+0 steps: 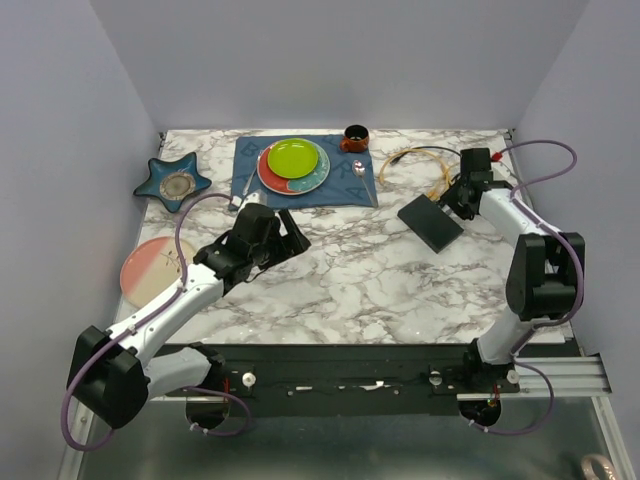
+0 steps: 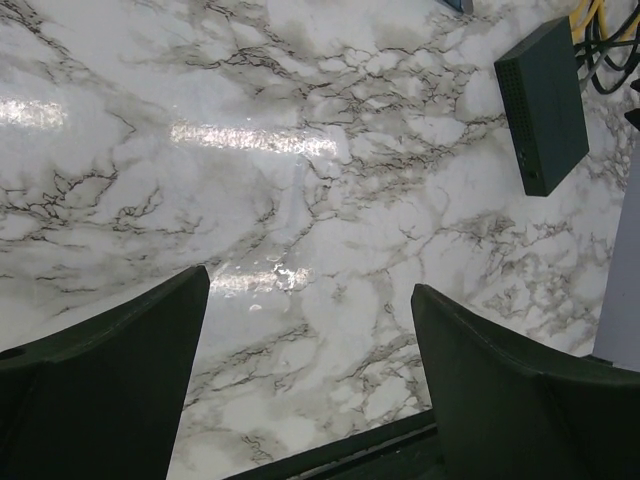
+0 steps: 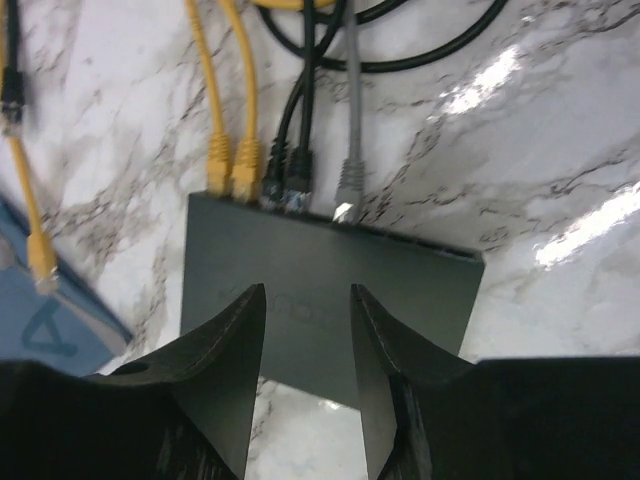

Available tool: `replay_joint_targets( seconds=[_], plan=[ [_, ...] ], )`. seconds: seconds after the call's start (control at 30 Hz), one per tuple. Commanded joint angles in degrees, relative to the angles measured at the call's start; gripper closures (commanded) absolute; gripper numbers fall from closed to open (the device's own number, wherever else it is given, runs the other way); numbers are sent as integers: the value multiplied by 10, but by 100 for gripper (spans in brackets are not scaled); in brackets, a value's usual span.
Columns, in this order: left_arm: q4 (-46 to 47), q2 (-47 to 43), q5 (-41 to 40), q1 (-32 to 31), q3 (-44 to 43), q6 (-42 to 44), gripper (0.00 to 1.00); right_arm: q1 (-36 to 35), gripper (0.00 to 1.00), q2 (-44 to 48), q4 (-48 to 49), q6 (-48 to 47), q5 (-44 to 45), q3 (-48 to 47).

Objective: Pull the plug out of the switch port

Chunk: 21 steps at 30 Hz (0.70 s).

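Over the switch [image 3: 320, 290], at the far right of the table [image 1: 380, 280], the right gripper [image 3: 307, 305] hangs w/ its jaws part-way apart and nothing held; the box's black top and some bare marble show thru the gap. Five plugs sit in ports along the switch's far edge: two yellow plugs [image 3: 233, 158], two black plugs [image 3: 288, 168], one grey plug [image 3: 348, 188]. All look seated, none out. A loose yellow cable end [image 3: 40, 255] lies apart to the left, near a corner of the blue mat [image 3: 45, 325].

Step in hand, as I read it: line-up before the grasp. The fingers [image 3: 235, 370] are short of the plug row, above the box rather than around any connector. The gap points roughly at the black/grey ones; which is meant, can't tell.

Left gripper [image 2: 310, 290] is wide open & empty over bare marble mid-table, well apart from the switch.

Next move, prob: go fwd & down so the fingers straddle one plug body, close on it, then pull straight out along the cable line. Plugs are packed close, so it needs good centring or a neighbour gets pinched. Connectors like these likely have a latch tab to press. Box is unheld, so it could slide w/ the pull; left arm may have to pin it
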State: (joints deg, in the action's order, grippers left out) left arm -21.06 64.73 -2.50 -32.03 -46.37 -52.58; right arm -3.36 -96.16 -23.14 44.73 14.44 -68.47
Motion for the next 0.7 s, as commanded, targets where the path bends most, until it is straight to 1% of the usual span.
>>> replay_joint_targets(
  seconds=[0.0,0.17,0.3,0.47,0.57,0.67],
  plan=[
    [14,-19,-27,-7,33,-19,7,31,52,-39,-38,-10,10,-26],
    [24,-26,-28,-8,58,-16,7,50,52,-92,-54,-41,16,-65],
    [30,-23,-33,-8,65,-16,6,58,52,-114,-57,-54,12,-69],
    [32,0,-28,-9,54,-14,7,60,52,-144,-64,-64,-27,-76],
    [33,6,-29,-10,51,-14,7,60,52,-146,-68,-57,-46,-59],
    [37,15,-28,-11,52,-17,7,60,52,-119,-61,-43,-66,-22]
  ],
)
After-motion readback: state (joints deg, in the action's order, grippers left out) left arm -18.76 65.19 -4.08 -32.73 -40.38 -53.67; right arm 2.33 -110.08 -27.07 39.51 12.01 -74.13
